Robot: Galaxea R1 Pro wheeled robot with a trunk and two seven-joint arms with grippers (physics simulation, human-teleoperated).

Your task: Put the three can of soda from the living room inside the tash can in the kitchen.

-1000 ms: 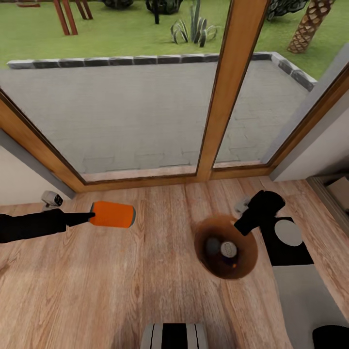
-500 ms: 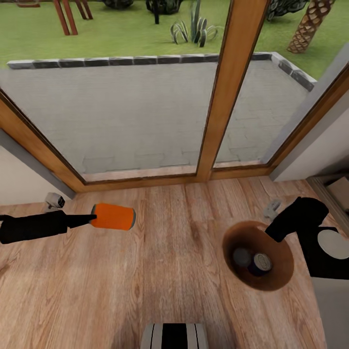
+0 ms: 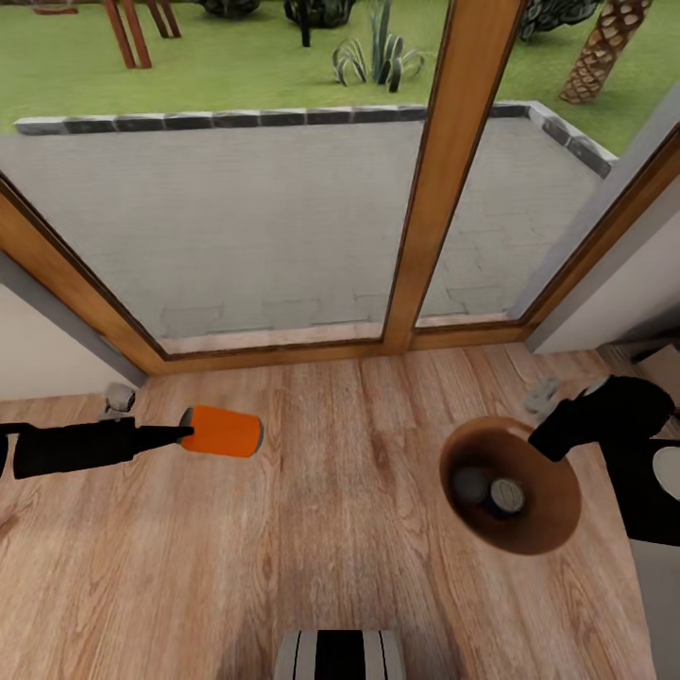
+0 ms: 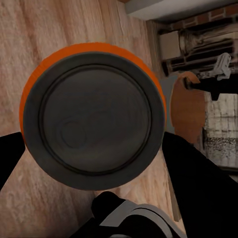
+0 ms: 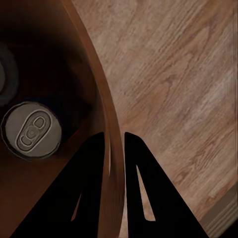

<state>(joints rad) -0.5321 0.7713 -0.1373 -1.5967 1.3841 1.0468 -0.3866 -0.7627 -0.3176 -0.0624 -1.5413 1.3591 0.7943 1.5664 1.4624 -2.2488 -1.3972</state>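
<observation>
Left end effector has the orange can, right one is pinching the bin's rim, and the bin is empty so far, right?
Not quite: the bin is not empty. The head view shows two cans standing inside it, and the right wrist view shows one silvery top. The rest holds: the left end effector grips the orange can, and the right end effector pinches the rim.

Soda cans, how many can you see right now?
3. An orange can is held in the left gripper; two cans sit inside the bin, their bodies mostly hidden.
</observation>
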